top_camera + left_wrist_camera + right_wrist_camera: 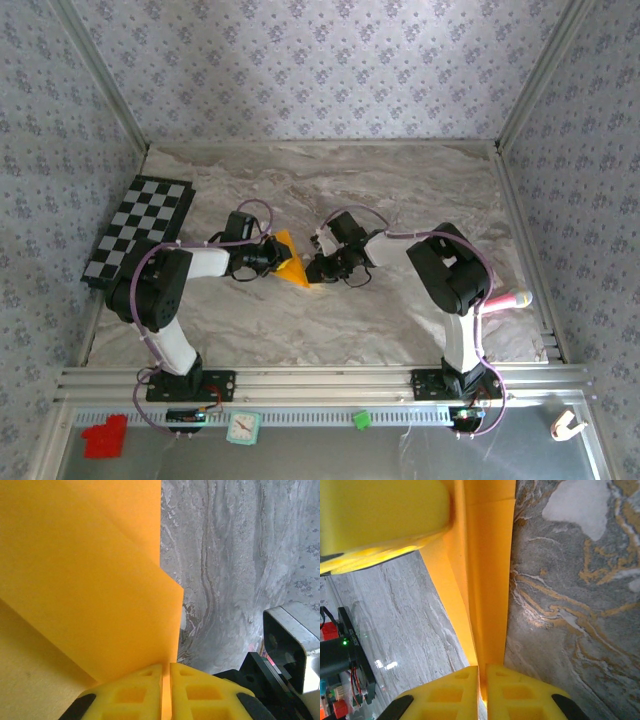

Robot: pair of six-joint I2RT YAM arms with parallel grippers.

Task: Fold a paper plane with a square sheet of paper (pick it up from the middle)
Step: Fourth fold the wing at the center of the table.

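Note:
The square sheet of paper (291,264) is orange and folded into a layered wedge, held above the marble table between the two arms. My left gripper (274,256) is shut on its left side. In the left wrist view the yellow fingertips (135,692) of the left gripper (166,680) pinch an edge of the paper (90,595), whose layers overlap. My right gripper (318,268) is shut on the opposite end. Seen from the right wrist, the right gripper (482,680) clamps a narrow creased strip of the paper (487,580), with a left gripper finger (380,520) at the upper left.
A black-and-white checkered mat (140,232) lies at the far left of the table (400,190). A pink object (508,299) rests near the right wall. On the front rail sit a red block (104,437), a small clock (241,428), a green piece (361,419) and a white clip (567,425).

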